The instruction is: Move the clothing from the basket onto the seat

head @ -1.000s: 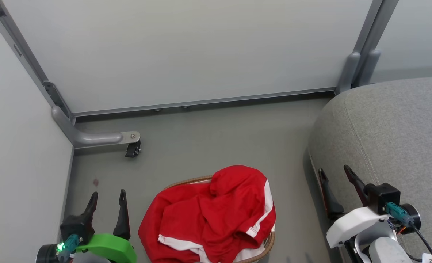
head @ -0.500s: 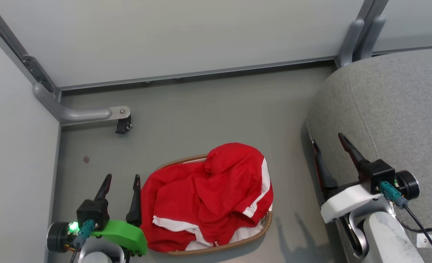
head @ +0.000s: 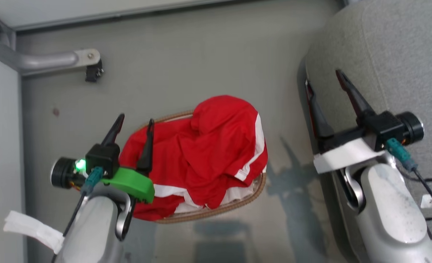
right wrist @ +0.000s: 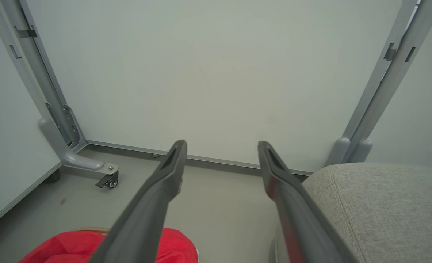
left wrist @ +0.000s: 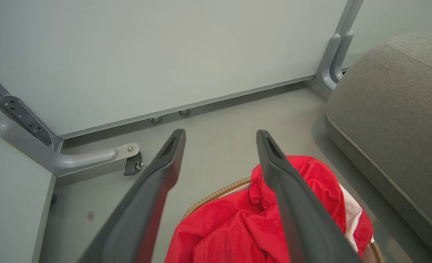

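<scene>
Diagonally, clothing [head: 201, 153] spans the basket [head: 172, 117].

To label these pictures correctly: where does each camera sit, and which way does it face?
Head view: on the head, looking down at the bright red fabric garment in the oval brown-rimmed basket; both arms' open jaws show.
Left wrist view: on that wrist, facing the pale wall past the garment; its dark fingers show.
Right wrist view: likewise, facing the same wall; its dark fingers show.
Shared: garment, large grey woven sofa.

L claw [head: 136, 118] w/ dark fingers [head: 146, 146], green bracket [head: 132, 182], green LED [head: 79, 165], R claw [head: 322, 77] white bracket [head: 343, 155], grey forearms [head: 394, 204]
</scene>
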### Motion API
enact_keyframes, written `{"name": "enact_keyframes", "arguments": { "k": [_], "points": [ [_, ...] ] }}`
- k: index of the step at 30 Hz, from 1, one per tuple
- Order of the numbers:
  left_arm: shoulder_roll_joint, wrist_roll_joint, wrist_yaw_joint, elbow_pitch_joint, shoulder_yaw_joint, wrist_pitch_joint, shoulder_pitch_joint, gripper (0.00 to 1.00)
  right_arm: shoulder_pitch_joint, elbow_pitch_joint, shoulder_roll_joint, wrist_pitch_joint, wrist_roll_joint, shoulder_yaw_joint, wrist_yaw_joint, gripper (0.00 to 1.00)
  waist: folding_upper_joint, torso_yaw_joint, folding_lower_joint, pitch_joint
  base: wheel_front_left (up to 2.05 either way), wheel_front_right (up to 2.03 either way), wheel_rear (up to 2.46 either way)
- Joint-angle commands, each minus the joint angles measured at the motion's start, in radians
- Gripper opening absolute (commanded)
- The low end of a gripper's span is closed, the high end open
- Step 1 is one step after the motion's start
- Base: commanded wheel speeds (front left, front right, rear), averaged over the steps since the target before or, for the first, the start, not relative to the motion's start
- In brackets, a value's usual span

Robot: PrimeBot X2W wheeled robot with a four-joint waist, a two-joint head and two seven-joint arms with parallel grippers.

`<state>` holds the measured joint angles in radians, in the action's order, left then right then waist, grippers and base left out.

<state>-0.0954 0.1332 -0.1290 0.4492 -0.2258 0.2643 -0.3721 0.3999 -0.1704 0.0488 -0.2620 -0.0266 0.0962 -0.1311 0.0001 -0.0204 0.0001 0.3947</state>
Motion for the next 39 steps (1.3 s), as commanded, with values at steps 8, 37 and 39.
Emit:
{"name": "enact_keyframes", "arguments": {
  "k": [8,37,39],
  "points": [
    [-0.071,0.037,-0.002,0.033,-0.085,0.000,-0.164,1.00,0.121,0.057,0.004,-0.004,-0.039,0.030,0.001,1.00,-0.0001,-0.090,-0.0001,0.280,0.00,0.00,0.00],
    [-0.250,0.310,-0.003,0.317,-0.618,0.000,-0.510,1.00,0.190,0.174,0.004,-0.003,-0.133,0.104,0.001,1.00,-0.0001,-0.203,-0.0001,0.531,0.00,0.00,0.00],
    [-0.262,0.339,-0.003,0.343,-0.665,0.000,-0.535,1.00,0.186,0.176,0.004,-0.003,-0.136,0.107,0.001,1.00,-0.0001,-0.206,-0.0001,0.539,0.00,0.00,0.00]
  ]
}}
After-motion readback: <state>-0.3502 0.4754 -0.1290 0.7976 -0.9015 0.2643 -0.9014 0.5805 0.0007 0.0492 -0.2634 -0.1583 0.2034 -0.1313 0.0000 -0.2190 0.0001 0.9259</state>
